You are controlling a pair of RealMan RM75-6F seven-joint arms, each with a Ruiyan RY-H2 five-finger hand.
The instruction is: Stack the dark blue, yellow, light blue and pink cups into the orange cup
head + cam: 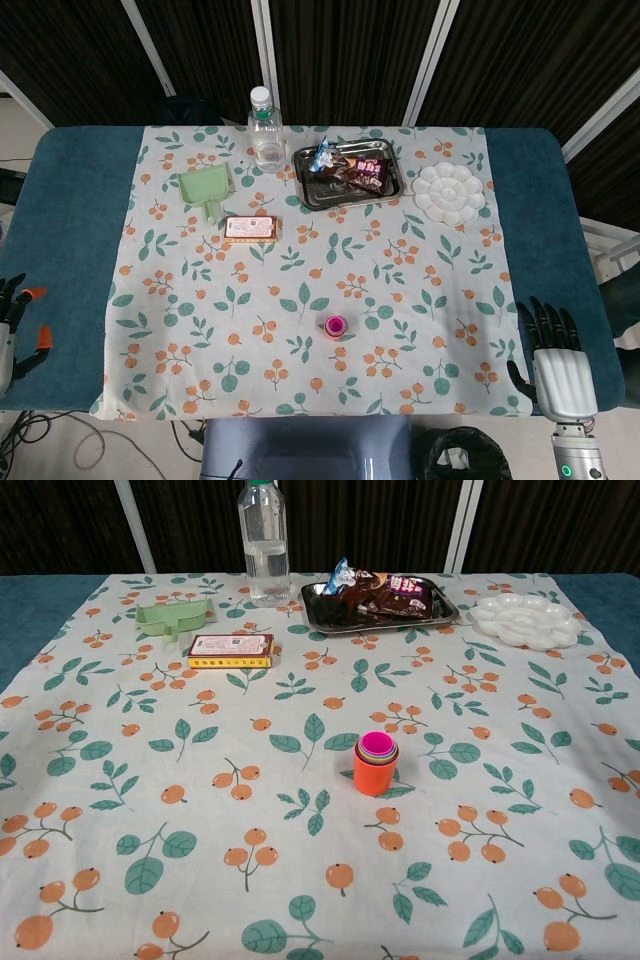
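Observation:
The orange cup (375,772) stands upright near the middle of the floral cloth with the other cups nested inside it; the pink cup (377,744) is innermost and on top. From the head view the stack shows as a small pink ring (335,325). My right hand (558,365) hangs off the table's front right corner, fingers spread, holding nothing. At the far left edge of the head view my left hand (12,325) is partly cut off, fingers apart and empty. Neither hand appears in the chest view.
A water bottle (264,542), a metal tray (324,617) with snack packets, a white palette dish (523,620), a green scoop (172,616) and an orange box (231,650) sit along the far half of the table.

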